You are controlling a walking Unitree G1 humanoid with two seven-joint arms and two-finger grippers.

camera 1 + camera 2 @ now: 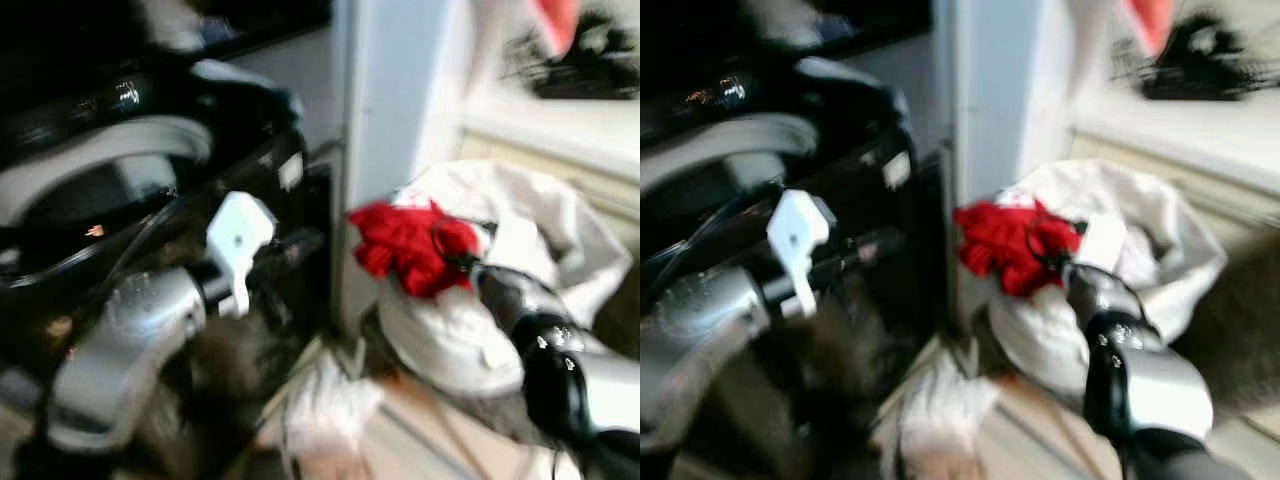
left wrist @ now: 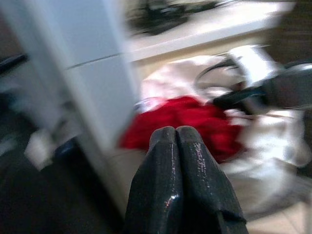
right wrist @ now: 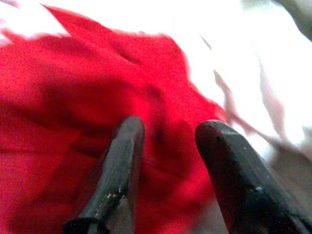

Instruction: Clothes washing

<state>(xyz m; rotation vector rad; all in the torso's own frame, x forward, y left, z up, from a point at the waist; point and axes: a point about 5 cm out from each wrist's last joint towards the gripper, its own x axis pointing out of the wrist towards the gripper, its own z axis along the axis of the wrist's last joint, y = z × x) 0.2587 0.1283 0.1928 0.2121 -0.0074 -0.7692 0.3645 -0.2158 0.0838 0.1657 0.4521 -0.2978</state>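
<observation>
Beside the dark washing machine point(image 1: 150, 200) we see a white laundry bag point(image 1: 520, 250) on the floor; our right gripper point(image 3: 165, 161), fingers spread, presses into the red garment point(image 1: 410, 245) atop it; our left gripper point(image 2: 176, 141) hovers pressed together.

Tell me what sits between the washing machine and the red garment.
A pale upright panel stands between the black washing machine and the red garment on the white laundry bag, seen in both eye views.
</observation>
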